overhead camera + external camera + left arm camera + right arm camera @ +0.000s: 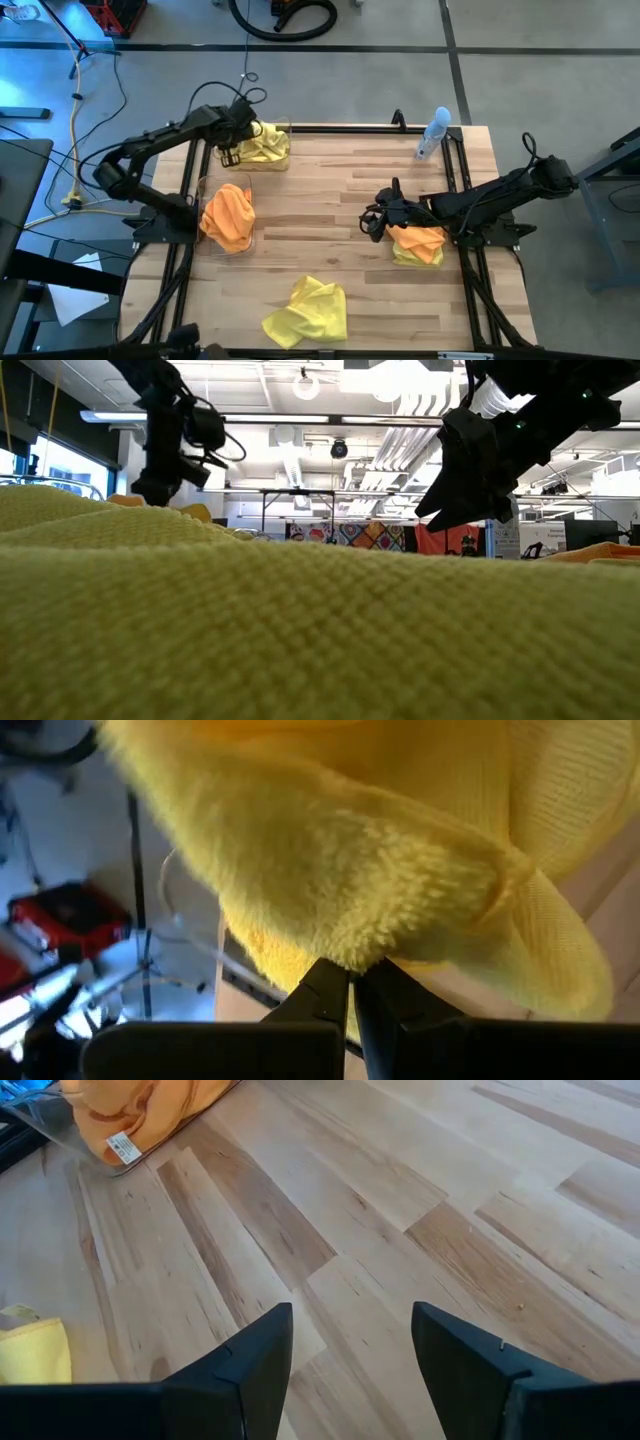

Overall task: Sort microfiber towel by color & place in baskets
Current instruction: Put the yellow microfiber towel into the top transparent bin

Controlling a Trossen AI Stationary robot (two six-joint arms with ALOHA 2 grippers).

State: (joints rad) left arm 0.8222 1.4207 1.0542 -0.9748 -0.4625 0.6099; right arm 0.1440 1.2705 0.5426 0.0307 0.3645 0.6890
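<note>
The left end effector (243, 128) sits at the upper left of the high view, its fingers (325, 995) pressed together with a fold of fluffy yellow towel (400, 870) lying against their tips; whether the cloth is pinched between them cannot be told. That yellow towel (266, 146) is heaped in the clear basket (284, 128) at the far edge of the surface (330, 190), a crumpled mound with no clear long axis. Just below it in the frame, a second clear basket (246, 243) holds an orange towel (228, 215), bunched, its long axis running roughly top to bottom of the frame.

The right end effector (376, 222) hovers at centre right, its fingers (255, 1355) spread apart over bare pale wood planks. Just right of it lies a small pile: an orange towel (420, 238) folded over a yellow one (412, 256), touching.

At the bottom centre of the high view a loose yellow towel (308, 310) lies rumpled on the surface, its long axis slanting from lower left to upper right. Its woven, pebbled texture (300, 620) fills the lower part of the low view.

A slim clear spray bottle (433, 134) lies tilted near the upper right corner of the surface.
</note>
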